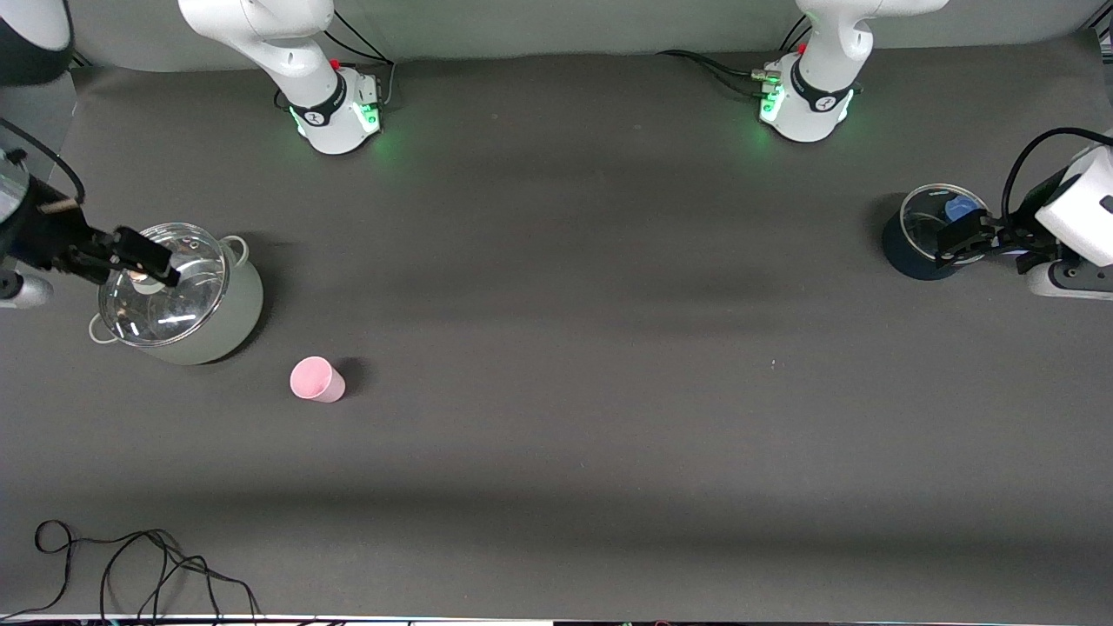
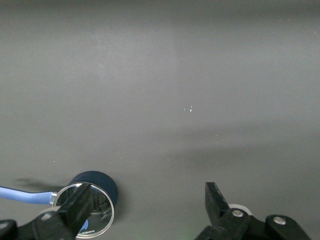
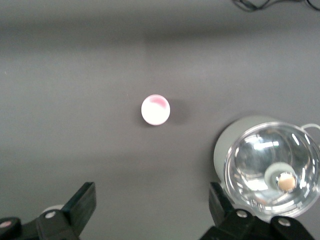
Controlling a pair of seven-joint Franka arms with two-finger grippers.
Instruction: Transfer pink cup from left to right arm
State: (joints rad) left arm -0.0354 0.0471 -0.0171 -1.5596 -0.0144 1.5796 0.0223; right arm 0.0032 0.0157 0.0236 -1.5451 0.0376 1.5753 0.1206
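Observation:
The pink cup (image 1: 316,379) stands upright on the dark table toward the right arm's end, a little nearer to the front camera than a lidded pot. In the right wrist view the pink cup (image 3: 155,109) shows from above, well apart from the fingers. My right gripper (image 1: 156,261) hangs open over the lidded pot, and the right gripper (image 3: 152,192) holds nothing. At the left arm's end, my left gripper (image 1: 952,243) is open over a dark blue pot. Part of that pot and bare table lie between the fingers of the left gripper (image 2: 149,192). The cup is out of the left wrist view.
A pale pot with a glass lid (image 1: 228,326) (image 3: 220,150) stands beside the cup. A dark blue pot (image 1: 904,256) (image 2: 102,179) with a glass lid and a blue handle (image 2: 20,195) sits at the left arm's end. Black cables (image 1: 130,565) lie along the front edge.

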